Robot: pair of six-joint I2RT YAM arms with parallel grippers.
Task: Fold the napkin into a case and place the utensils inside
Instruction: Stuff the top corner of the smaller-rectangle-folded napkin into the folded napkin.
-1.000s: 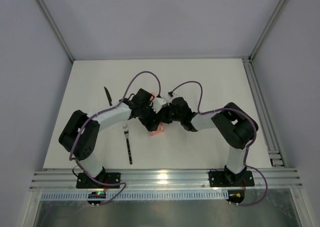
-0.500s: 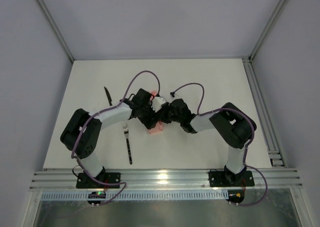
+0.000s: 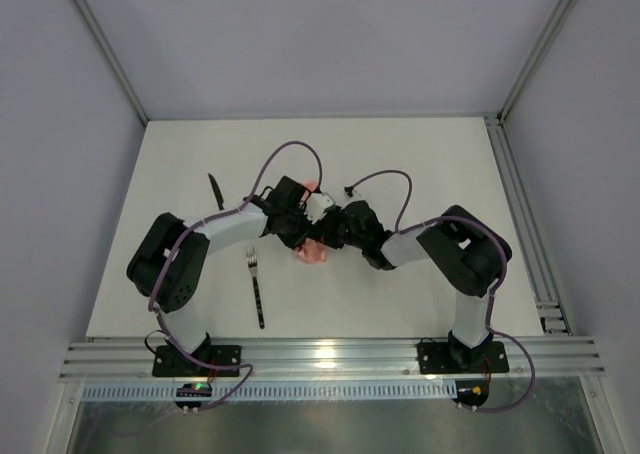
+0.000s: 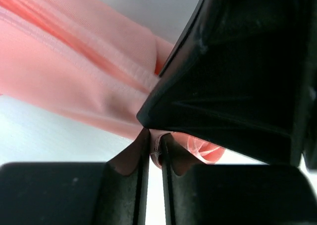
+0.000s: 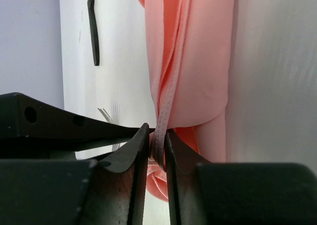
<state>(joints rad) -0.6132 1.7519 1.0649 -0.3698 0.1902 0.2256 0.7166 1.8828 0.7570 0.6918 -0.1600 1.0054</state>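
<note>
The pale-pink napkin (image 3: 314, 252) is bunched into long folds between the two grippers at mid-table. My left gripper (image 4: 154, 136) is shut on a thin fold of the napkin (image 4: 74, 76), right under the right gripper's black body (image 4: 237, 71). My right gripper (image 5: 157, 133) is shut on the stitched hem of the napkin (image 5: 198, 56), which hangs away from the jaws. In the top view the left gripper (image 3: 303, 238) and right gripper (image 3: 326, 238) meet tip to tip. The fork (image 3: 256, 286) and the black knife (image 3: 216, 191) lie left of them. No case is in view.
The knife (image 5: 92, 27) and the fork tines (image 5: 106, 115) show on the white table (image 3: 420, 164) past the napkin. Purple cables loop above both wrists. An aluminium rail (image 3: 520, 214) runs along the table's right edge and grey walls enclose it.
The left gripper has closed from wide open onto the napkin. Both wrists have shifted slightly, and the pink bunch has moved with them.
</note>
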